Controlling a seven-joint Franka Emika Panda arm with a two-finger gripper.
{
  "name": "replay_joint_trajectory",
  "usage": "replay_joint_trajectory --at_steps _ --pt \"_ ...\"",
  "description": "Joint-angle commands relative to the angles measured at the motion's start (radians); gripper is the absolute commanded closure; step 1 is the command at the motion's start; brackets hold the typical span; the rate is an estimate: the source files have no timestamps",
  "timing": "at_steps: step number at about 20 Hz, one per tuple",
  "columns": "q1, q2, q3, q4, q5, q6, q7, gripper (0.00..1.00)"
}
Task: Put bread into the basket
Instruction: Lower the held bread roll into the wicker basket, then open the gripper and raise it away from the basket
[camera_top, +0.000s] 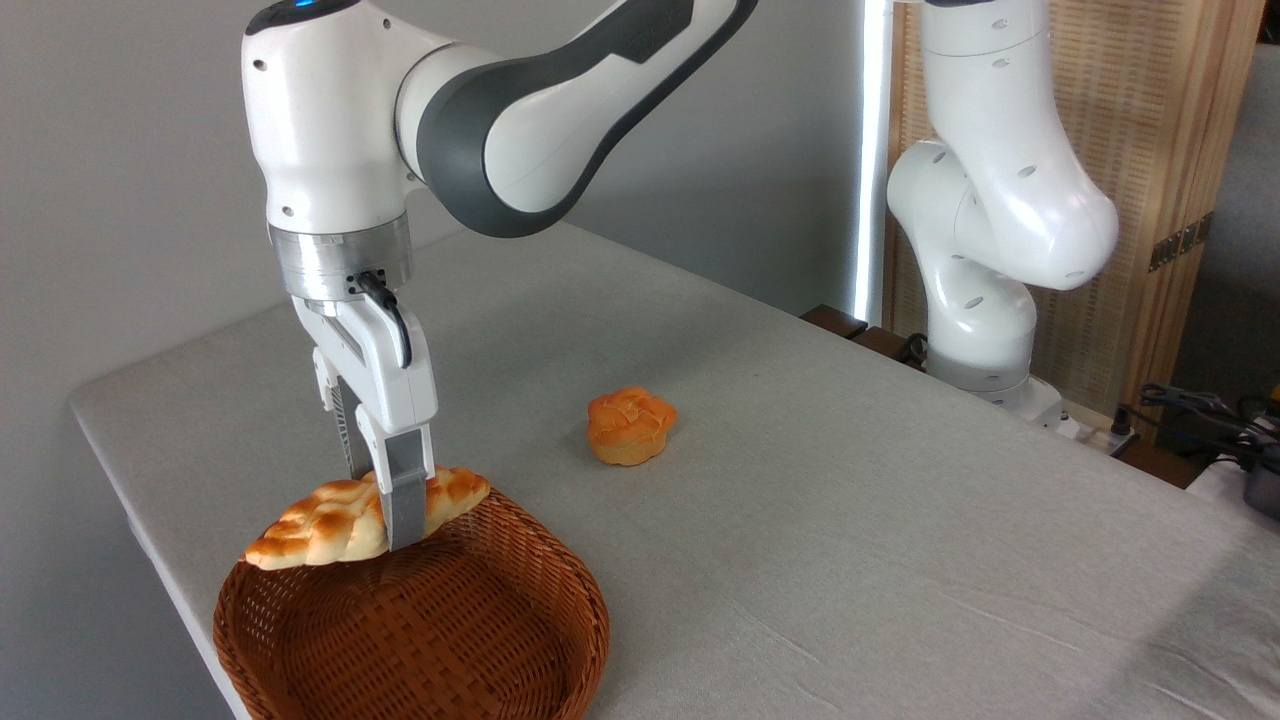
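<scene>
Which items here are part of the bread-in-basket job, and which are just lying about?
Part of the job:
- bread, being let go by the gripper on the basket's far rim
- basket

Just lying about:
- bun, alone on the table
- cables at the right edge

Grey table (850, 520) with basket (420, 640), bun (630, 425)

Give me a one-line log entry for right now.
phase: placing | gripper: opening around bread | bread: on basket back rim, being released | bun: on table, untouched
</scene>
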Motion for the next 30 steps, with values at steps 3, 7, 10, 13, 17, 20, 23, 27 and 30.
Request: replay_joint_trajectory --at_steps 3,7,10,13,17,20,23,27,30 --pt "0.008 0.006 -0.002 0.011 0.013 0.026 0.016 0.0" --pt "0.009 0.006 -0.001 0.013 0.013 0.049 0.014 0.0" --pt "0.011 -0.003 0.008 0.019 0.011 0.048 0.003 0.0" --pt "0.016 -0.055 0.013 0.02 -0.002 0.004 -0.023 0.0" --pt "0.022 -0.166 0.031 0.019 -0.007 -0.186 -0.033 0.0" --pt "0.023 -0.215 0.025 0.019 -0.007 -0.301 -0.047 0.0" --pt "0.023 -0.243 0.021 0.017 -0.007 -0.343 -0.09 0.0" --pt "0.057 -0.258 0.027 0.02 -0.007 -0.372 -0.093 0.0" --pt "0.078 -0.258 0.012 0.022 -0.013 -0.391 -0.098 0.0"
